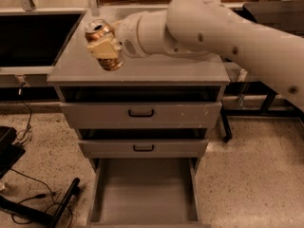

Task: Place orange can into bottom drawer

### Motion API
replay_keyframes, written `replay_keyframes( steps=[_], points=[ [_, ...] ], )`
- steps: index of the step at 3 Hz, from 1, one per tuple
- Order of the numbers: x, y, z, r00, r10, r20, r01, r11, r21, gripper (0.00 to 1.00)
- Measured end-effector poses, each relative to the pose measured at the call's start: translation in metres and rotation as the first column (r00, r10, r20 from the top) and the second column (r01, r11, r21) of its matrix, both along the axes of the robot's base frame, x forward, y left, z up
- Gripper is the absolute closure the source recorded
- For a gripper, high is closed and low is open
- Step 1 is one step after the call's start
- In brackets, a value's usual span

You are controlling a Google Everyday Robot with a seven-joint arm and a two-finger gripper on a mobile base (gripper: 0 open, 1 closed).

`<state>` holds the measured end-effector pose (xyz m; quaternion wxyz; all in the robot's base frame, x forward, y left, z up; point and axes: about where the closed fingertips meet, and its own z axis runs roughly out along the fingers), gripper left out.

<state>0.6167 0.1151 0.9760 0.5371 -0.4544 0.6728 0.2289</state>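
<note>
My gripper (105, 45) is shut on the orange can (103, 43), an orange-copper can with a silver top, tilted and held in the air above the left part of the grey cabinet top (142, 70). A cream finger (105, 47) crosses the can's side. The white arm reaches in from the right and fills the upper right of the view. The bottom drawer (142, 194) is pulled out wide at the foot of the cabinet, a plain grey tray with nothing in it, well below the can.
Two shallower drawers with black handles, the top drawer (141, 113) and the middle drawer (143, 148), are slightly pulled out. Black cables and a stand (42, 208) lie on the speckled floor at the left. A table leg (227, 127) stands at the right.
</note>
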Motion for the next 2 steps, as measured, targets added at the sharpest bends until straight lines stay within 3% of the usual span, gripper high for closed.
replay_keyframes(
  steps=[1, 2],
  points=[
    [-0.061, -0.007, -0.039, 0.9985, 0.011, -0.053, -0.011, 1.0, 0.003, 1.0],
    [-0.098, -0.01, -0.112, 0.9882, 0.027, -0.151, -0.018, 0.998, 0.06, 1.0]
  ],
)
